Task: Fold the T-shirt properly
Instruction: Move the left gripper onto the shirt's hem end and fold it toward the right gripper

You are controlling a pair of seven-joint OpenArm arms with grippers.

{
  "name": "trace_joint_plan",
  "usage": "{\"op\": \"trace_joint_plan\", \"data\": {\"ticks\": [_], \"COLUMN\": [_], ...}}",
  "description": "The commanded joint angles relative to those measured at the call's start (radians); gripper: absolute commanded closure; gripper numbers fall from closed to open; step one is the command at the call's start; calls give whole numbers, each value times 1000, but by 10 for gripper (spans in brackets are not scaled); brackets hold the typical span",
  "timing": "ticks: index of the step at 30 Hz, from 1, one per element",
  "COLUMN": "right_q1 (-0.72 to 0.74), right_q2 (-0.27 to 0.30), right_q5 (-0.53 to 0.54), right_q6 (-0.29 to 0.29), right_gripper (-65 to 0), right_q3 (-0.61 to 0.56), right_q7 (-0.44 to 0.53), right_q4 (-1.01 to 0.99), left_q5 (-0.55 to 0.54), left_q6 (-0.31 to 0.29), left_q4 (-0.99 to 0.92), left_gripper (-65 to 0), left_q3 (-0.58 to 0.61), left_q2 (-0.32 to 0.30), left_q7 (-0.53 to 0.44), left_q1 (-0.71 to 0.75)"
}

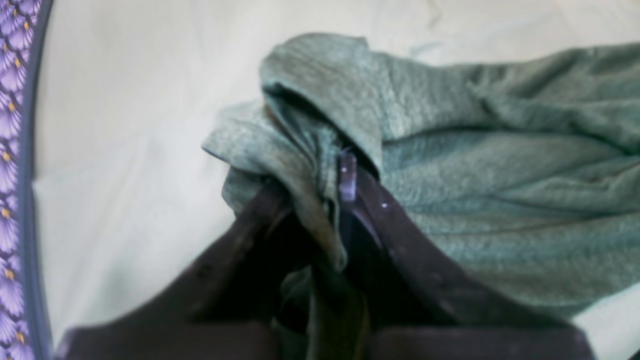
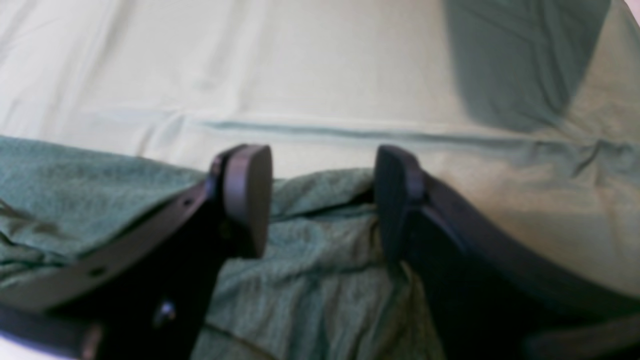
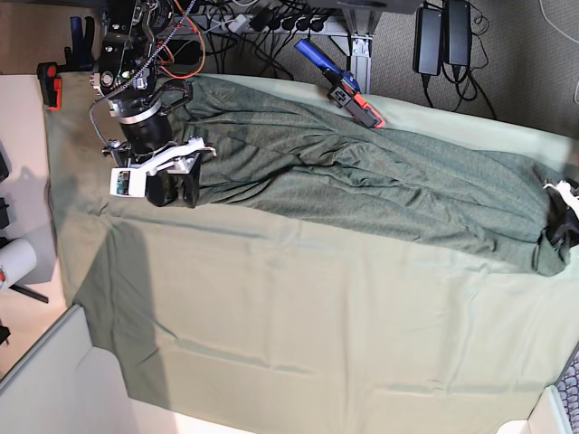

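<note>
Left gripper point(image 1: 320, 200) had a bunched fold of the T-shirt point(image 3: 362, 181) pinched tight.
Right gripper point(image 2: 322, 200) hung spread wide over the shirt's other end.

The left gripper point(image 1: 320, 200) has its dark fingers point(image 1: 360, 200) pinched together on a bunched fold of the dark olive-green knit T-shirt point(image 1: 475, 175). The right gripper point(image 2: 322, 200) hangs with fingers point(image 2: 247, 195) spread apart, gripping nothing.

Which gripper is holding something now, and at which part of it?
The left gripper is shut on a bunched edge of the T-shirt. The right gripper is open over the shirt and holds nothing.
</note>
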Motion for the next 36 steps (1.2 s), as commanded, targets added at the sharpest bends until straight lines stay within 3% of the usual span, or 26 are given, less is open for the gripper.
{"op": "trace_joint_plan", "data": {"ticks": [1,6,11,18,23,31,32,36], "right_q1": [8,10,11,11,13,16,16,16], "right_q2": [9,8,9,15,15,14,14,14], "right_q5": [12,12,11,12,24,50,52,52], "right_q6": [-3,-3,-3,-3,-3,-3,-3,-3], "right_gripper": [-329,-329,-329,-329,-329,-329,-329,-330], "right_q3": [6,6,6,6,6,6,6,6], "right_q7": [26,27,27,27,27,27,26,26], "right_q4": [20,20,20,20,20,20,20,20], "left_q5": [-39,-44,109,353,407,400,400,354], "left_q6": [-2,-2,107,243,245,244,244,244], "left_q4": [53,257,393,398,332,219,217,217], "left_gripper": [0,0,0,0,0,0,-18,-258], "left_q3": [-5,52,255,512,588,596,596,596], "left_q2": [-17,26,77,176,233,271,271,271], "left_q7": [-26,-21,8,23,22,-24,-24,-19], "left_q1": [0,58,69,62,61,40,35,31]}}
